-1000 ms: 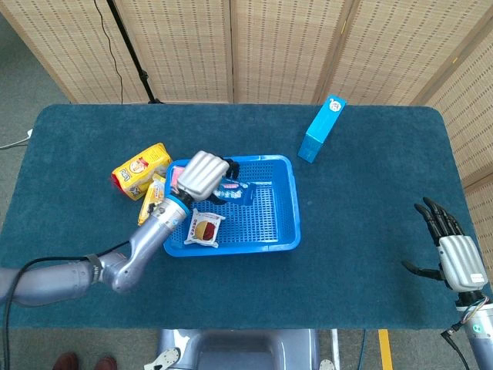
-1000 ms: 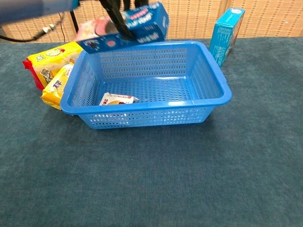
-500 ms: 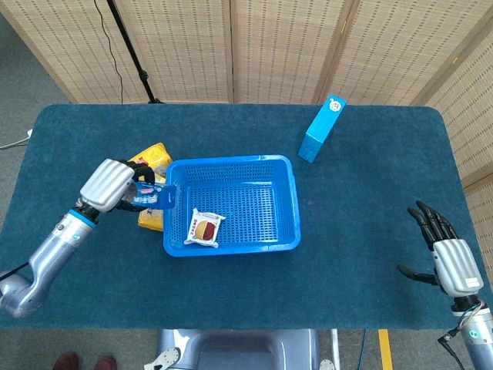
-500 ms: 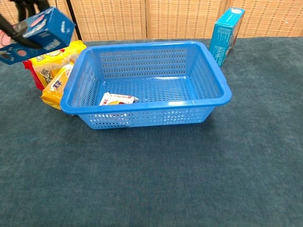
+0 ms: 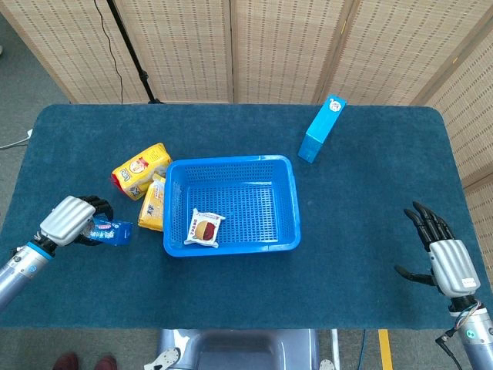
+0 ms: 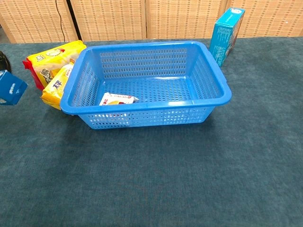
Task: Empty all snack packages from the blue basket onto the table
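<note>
The blue basket [image 5: 285,202] [image 6: 215,80] stands mid-table with one white snack pack [image 5: 204,228] [image 6: 116,99] lying in its front left corner. My left hand [image 5: 69,220] is low over the table, left of the basket, and grips a blue snack package [image 5: 112,231] [image 6: 10,88]. Two yellow snack bags [image 5: 141,169] [image 6: 50,59] lie on the table against the basket's left side. My right hand [image 5: 447,258] is at the table's right front edge, fingers spread and holding nothing.
An upright light-blue carton [image 5: 321,128] [image 6: 226,33] stands behind the basket to the right. Dark teal cloth covers the table [image 5: 370,216]. Wicker screens stand behind the table.
My left hand has carried the blue package out of the basket, leftward and down toward the table's left front. The right hand has barely shifted.
</note>
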Robot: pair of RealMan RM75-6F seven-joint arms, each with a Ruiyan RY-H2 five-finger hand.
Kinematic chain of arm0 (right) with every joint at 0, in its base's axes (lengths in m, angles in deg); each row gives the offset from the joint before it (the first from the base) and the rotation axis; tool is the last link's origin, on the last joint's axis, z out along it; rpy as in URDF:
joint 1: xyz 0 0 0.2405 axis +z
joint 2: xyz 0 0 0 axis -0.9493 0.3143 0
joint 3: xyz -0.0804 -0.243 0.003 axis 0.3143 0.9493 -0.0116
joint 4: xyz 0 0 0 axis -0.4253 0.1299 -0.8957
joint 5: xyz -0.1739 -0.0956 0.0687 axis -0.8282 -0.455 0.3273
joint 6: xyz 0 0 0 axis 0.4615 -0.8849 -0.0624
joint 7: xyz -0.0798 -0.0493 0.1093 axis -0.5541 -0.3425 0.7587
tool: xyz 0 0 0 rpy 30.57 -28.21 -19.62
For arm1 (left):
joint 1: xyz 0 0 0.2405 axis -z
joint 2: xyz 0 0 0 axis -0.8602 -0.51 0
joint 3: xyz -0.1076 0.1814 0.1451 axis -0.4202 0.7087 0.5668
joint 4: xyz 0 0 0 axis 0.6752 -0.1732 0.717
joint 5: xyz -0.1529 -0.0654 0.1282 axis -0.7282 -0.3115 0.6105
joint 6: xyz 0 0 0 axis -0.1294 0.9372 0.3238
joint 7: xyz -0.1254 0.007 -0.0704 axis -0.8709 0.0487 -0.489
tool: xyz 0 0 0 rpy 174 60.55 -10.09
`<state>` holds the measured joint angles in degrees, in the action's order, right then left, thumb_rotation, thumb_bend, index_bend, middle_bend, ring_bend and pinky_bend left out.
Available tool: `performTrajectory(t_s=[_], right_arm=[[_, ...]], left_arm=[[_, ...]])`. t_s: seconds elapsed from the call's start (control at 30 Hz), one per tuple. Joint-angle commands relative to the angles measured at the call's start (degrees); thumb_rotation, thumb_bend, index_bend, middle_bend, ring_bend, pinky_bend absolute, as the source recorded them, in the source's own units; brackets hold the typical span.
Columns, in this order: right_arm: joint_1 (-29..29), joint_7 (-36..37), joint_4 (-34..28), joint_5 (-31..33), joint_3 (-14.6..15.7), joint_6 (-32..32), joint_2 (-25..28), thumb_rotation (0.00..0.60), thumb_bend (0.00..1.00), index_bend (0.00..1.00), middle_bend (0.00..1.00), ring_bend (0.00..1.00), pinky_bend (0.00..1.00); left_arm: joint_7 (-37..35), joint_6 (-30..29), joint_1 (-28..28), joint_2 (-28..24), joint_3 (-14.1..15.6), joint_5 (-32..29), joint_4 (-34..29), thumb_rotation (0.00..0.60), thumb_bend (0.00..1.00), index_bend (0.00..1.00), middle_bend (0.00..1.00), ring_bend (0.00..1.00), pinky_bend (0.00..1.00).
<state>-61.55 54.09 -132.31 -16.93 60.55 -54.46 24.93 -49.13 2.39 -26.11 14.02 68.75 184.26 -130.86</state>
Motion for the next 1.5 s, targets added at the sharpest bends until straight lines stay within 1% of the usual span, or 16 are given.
performTrajectory(t_s=[0.03, 0.13, 0.17, 0.27, 0.33, 0.4, 0.47, 0.57, 0.63, 0.73, 0.8, 0.9, 1.07, 1.23, 1.37, 1.5], right_arm=[[0.12, -0.11, 0.04, 0.01, 0.08, 0.28, -0.06, 0.6, 0.0, 0.0, 0.0, 0.0, 0.1], [0.25, -0.37, -0.05, 0.1, 0.18, 0.71, -0.05, 0.6, 0.0, 0.0, 0.0, 0.0, 0.1], [0.22, -0.35, -0.05, 0.39, 0.13, 0.82, 0.01, 0.6, 0.0, 0.0, 0.0, 0.0, 0.1], [0.23, -0.17, -0.04, 0.8, 0.01, 1.01, 0.14, 0.6, 0.0, 0.0, 0.0, 0.0, 0.1], [0.24, -0.01, 0.01, 1.01, -0.01, 1.18, 0.15, 0.6, 0.0, 0.0, 0.0, 0.0, 0.1], [0.29, 0.04, 0.04, 1.09, -0.03, 1.3, 0.15, 0.6, 0.0, 0.0, 0.0, 0.0, 0.1], [0.37, 0.09, -0.01, 1.04, -0.01, 1.39, 0.16, 0.6, 0.0, 0.0, 0.0, 0.0, 0.1], [0.44, 0.13, -0.03, 0.87, 0.03, 1.41, 0.15, 0.6, 0.0, 0.0, 0.0, 0.0, 0.1], [0.5, 0.25, 0.01, 0.94, 0.05, 1.58, 0.16, 0.6, 0.0, 0.0, 0.0, 0.0, 0.1], [0.54, 0.43, 0.19, 1.35, -0.06, 1.84, 0.21, 0.6, 0.0, 0.0, 0.0, 0.0, 0.1], [0.54, 0.76, 0.36, 1.83, -0.2, 2.04, 0.27, 0.6, 0.0, 0.0, 0.0, 0.0, 0.1], [0.59, 1.27, 0.67, 2.4, -0.37, 2.4, 0.34, 0.6, 0.0, 0.0, 0.0, 0.0, 0.1], [0.77, 1.98, 1.35, 3.07, -0.54, 3.09, 0.28, 0.6, 0.0, 0.0, 0.0, 0.0, 0.1], [0.77, 2.49, 1.75, 3.67, -0.75, 3.38, 0.31, 0.6, 0.0, 0.0, 0.0, 0.0, 0.1], [0.9, 2.6, 2.0, 3.96, -0.84, 3.79, 0.2, 0.6, 0.0, 0.0, 0.0, 0.0, 0.1], [1.04, 2.51, 2.02, 3.94, -0.79, 4.12, 0.09, 0.6, 0.0, 0.0, 0.0, 0.0, 0.1]], left_arm=[[-1.71, 1.83, 0.13, -0.12, 1.14, 0.81, -0.45, 0.6, 0.0, 0.0, 0.0, 0.0, 0.0], [-6.23, -0.54, 0.51, -0.81, 0.62, 2.39, -2.0, 0.587, 0.0, 0.0, 0.0, 0.0, 0.0], [-6.84, -3.36, 1.06, -2.1, -0.03, 4.27, -3.92, 0.578, 0.0, 0.0, 0.0, 0.0, 0.0], [-6.25, -4.6, 1.94, -4.78, -0.84, 5.4, -8.15, 0.559, 0.0, 0.0, 0.0, 0.0, 0.0], [-5.0, -4.99, 2.87, -6.37, -2.38, 5.22, -11.75, 0.56, 0.0, 0.0, 0.0, 0.0, 0.0], [-3.11, -4.19, 4.25, -7.59, -3.96, 4.88, -15.4, 0.56, 0.0, 0.0, 0.0, 0.0, 0.0], [0.43, -1.42, 6.74, -8.56, -6.15, 4.07, -20.18, 0.559, 0.0, 0.0, 0.0, 0.0, 0.0], [6.81, 5.4, 10.36, -8.97, -9.04, 0.39, -25.85, 0.558, 0.0, 0.0, 0.0, 0.0, 0.0], [13.39, 13.27, 14.2, -7.8, -11.81, -5.05, -29.88, 0.566, 0.0, 0.0, 0.0, 0.0, 0.0], [21.44, 20.47, 17.95, -5.41, -14.53, -12.62, -32.4, 0.59, 0.0, 0.0, 0.0, 0.0, 0.0], [29.03, 25.11, 20.84, -2.88, -15.62, -18.85, -32.7, 0.6, 0.0, 0.0, 0.0, 0.0, 0.0], [40.11, 28.81, 24.73, 0.8, -15.82, -28.31, -32.23, 0.6, 0.0, 0.0, 0.0, 0.0, 0.0], [54.97, 28.09, 30.95, 6.6, -14.31, -44.64, -32.06, 0.6, 0.0, 0.0, 0.0, 0.0, 0.0], [64.83, 24.95, 36.27, 9.53, -11.29, -57.84, -32.78, 0.6, 0.0, 0.0, 0.0, 0.0, 0.0], [67.76, 24.37, 39.37, 10.99, -9.93, -65.5, -32.78, 0.6, 0.0, 0.0, 0.0, 0.0, 0.0], [68.56, 24.39, 41.28, 12.88, -9.13, -69.25, -31.39, 0.6, 0.0, 0.0, 0.0, 0.0, 0.0]])
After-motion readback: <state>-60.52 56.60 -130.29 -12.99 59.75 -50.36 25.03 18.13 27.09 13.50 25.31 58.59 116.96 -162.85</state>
